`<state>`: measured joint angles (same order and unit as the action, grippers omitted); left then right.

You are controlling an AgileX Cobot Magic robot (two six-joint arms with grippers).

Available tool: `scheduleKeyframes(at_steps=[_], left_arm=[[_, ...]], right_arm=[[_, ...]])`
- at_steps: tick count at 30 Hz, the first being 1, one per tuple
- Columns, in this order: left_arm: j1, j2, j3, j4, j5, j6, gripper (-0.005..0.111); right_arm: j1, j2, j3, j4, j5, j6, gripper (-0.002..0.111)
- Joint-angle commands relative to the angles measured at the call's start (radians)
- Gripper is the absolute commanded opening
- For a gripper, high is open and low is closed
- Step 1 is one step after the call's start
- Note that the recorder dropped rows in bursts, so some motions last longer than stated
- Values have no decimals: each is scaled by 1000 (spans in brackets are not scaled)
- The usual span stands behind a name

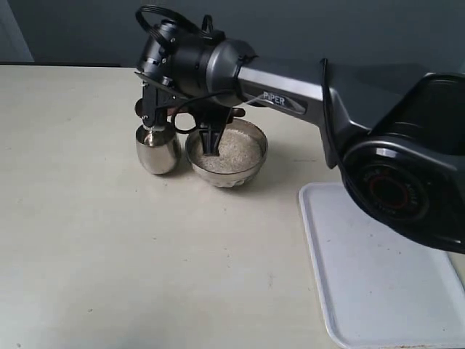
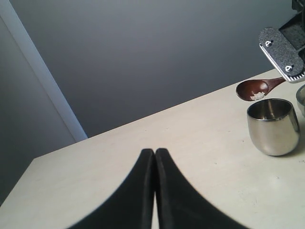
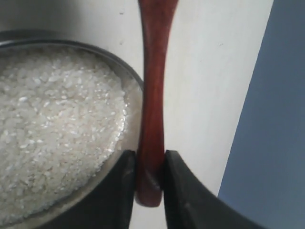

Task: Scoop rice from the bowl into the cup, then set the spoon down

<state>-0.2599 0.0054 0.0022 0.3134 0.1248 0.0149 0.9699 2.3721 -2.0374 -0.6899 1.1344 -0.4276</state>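
Exterior view shows the right arm (image 1: 283, 91) reaching in from the right edge of the desk (image 1: 109, 254) toward the far edge. There the cup (image 1: 158, 149) and bowl (image 1: 243, 173) stand just beside each other, the cup on the left. The bowl holds rice (image 1: 236, 149) almost up to its rim. The arm's dark wrist hangs over both vessels and hides part of them. A white tray (image 1: 378, 283) lies at the near right corner, well apart from cup and bowl.

Right wrist view shows the right gripper (image 3: 150, 174) clamped on the spoon (image 3: 152, 86). Its two dark jaws press the handle from either side close to the handle's end. The handle runs on beside the bowl's rim, over bare desk. The rice lies fairly level in the bowl next to it.

Left wrist view looks low across the desk and shows the spoon's head just above the cup's mouth, at the cup's far side. Whether it touches the rim cannot be told. The hollow of the head is turned partly toward this camera, and a few white grains sit at its lower edge. One grey jaw of the right gripper shows above the handle. The cup's inside shows only reflections, so whether it holds rice cannot be told.

The left gripper (image 2: 155, 191) has its black jaws pressed together with nothing between them. It is above bare desk, well apart from the cup.
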Motion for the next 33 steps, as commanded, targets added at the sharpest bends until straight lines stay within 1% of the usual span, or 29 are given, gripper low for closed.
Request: scheduleKeyframes(at_steps=[1, 10, 15, 22, 33], left_arm=[[0, -5, -2, 0, -3, -7, 0], [0, -5, -2, 0, -3, -7, 0], [0, -5, -2, 0, -3, -7, 0], [0, -5, -2, 0, -3, -7, 0], [0, -5, -2, 0, -3, -7, 0]], right_arm=[[8, -8, -6, -33, 11, 40, -1], [10, -8, -6, -49, 46, 89, -1], [36, -8, -6, -57, 46, 115, -1], [38, -8, -6, -85, 63, 151, -1], [42, -8, 61, -119, 87, 179, -1]])
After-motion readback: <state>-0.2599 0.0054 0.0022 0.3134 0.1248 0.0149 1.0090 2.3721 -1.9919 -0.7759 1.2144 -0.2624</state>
